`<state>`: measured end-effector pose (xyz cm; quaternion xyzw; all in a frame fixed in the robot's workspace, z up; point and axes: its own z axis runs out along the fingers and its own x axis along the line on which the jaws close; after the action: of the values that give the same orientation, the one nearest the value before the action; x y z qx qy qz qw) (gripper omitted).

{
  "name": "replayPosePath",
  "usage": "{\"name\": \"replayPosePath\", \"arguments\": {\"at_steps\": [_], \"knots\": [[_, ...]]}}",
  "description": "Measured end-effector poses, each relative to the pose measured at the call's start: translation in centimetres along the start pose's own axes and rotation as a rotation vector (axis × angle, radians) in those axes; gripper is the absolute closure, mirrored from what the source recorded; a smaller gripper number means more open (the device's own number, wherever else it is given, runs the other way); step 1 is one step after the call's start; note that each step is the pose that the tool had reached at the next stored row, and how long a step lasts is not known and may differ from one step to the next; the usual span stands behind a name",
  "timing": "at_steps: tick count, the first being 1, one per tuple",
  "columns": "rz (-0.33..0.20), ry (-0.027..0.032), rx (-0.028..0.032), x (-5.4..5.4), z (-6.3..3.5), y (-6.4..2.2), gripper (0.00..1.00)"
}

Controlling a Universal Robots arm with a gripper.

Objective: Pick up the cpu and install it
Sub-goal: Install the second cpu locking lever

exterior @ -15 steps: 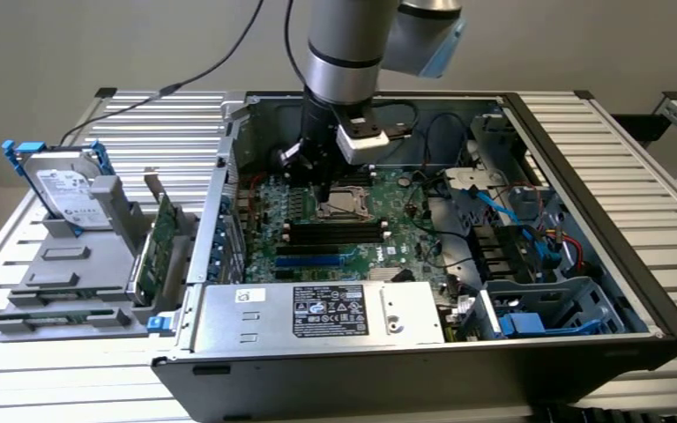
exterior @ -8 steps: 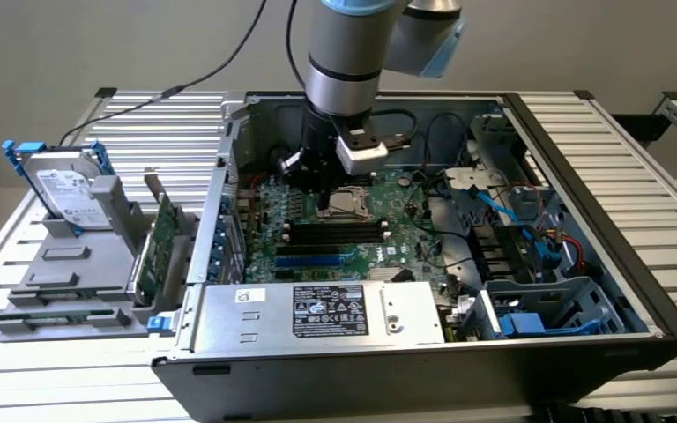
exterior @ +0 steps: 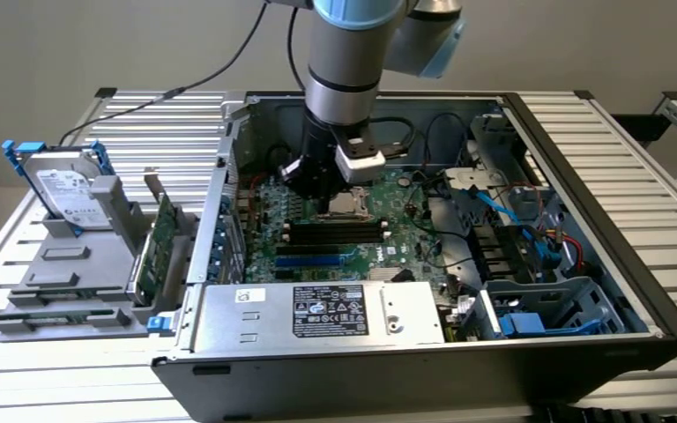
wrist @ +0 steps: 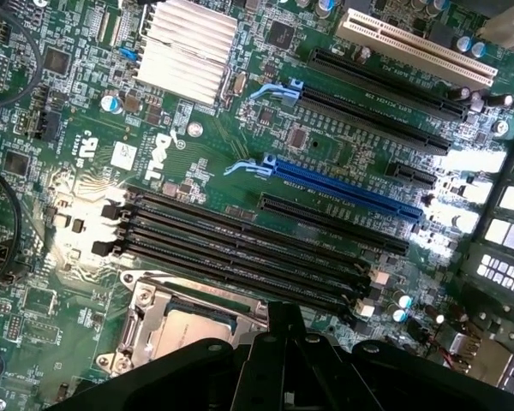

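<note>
The cpu [wrist: 191, 330], a flat square chip with a dull silver top, lies in the metal-framed socket [wrist: 146, 321] on the green motherboard [wrist: 206, 154]; my gripper's black body covers part of it. In the exterior view the cpu [exterior: 345, 205] sits mid-board inside the open computer case [exterior: 598, 264]. My gripper [exterior: 315, 187] hangs low inside the case, just to the exterior view's left of the socket and very close above the board. In the wrist view the gripper [wrist: 287, 325] reaches over the edge of the chip. Whether it touches the chip I cannot tell.
Black memory slots [wrist: 240, 248] run beside the socket, with a blue card slot [wrist: 343, 193] and a finned heatsink [wrist: 188, 51] farther on. A power supply [exterior: 327, 313] and blue cables [exterior: 509, 211] crowd the case. Outside it, a hard drive [exterior: 66, 189] and a green card [exterior: 159, 242] stand on grey holders.
</note>
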<state>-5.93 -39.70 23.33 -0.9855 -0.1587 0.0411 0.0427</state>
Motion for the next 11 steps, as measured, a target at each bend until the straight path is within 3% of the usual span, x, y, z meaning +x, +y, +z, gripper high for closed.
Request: {"name": "replayPosePath", "arguments": {"at_steps": [11], "knots": [[0.000,0.0000,0.0000,-0.8,1.11,-0.22,0.89]]}}
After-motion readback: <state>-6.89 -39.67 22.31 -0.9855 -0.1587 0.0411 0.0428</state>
